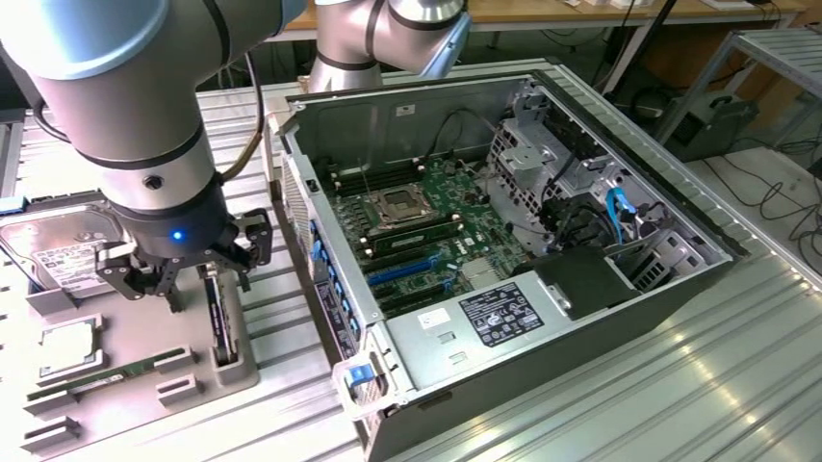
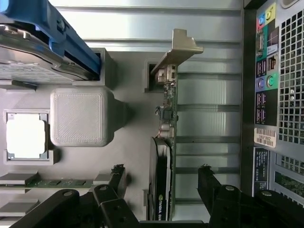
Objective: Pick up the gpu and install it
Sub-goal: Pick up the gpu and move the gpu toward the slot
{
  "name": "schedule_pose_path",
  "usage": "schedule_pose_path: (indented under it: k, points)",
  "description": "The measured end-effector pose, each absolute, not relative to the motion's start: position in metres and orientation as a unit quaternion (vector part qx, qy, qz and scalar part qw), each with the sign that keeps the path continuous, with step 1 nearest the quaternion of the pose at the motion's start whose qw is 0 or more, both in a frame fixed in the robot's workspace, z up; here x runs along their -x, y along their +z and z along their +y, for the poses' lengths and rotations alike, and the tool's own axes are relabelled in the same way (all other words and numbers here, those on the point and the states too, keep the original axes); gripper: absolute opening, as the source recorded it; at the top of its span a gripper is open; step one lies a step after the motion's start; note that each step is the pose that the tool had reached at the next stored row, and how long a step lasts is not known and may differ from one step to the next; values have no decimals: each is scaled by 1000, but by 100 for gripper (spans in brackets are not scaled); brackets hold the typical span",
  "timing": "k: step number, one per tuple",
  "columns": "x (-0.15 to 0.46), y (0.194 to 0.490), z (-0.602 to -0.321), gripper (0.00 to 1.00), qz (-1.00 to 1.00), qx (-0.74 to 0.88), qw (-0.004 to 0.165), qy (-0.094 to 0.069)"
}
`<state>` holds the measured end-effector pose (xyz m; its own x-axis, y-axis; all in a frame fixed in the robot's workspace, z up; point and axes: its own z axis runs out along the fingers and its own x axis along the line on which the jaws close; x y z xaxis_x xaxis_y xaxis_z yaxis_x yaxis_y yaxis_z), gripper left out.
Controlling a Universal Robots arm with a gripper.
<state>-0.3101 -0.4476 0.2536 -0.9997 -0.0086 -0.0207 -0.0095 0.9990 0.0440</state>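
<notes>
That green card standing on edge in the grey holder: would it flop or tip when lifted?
Likely stiff: the gpu is a circuit board with a dark cooler. Thin and on edge, it may tip if nudged.

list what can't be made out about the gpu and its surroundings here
- gpu, exterior view: one end hidden behind the open pincer.
- gpu, wrist view: cooler end cut off by the picture's edge.
- hard drive, exterior view: part hidden by the arm; label print too small to read.
</notes>
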Motion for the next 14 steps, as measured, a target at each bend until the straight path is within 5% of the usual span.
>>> schedule_pose_path:
  k: [14]
  points:
    - [310, 231, -447, 72, 1000, 4, 9, 22]
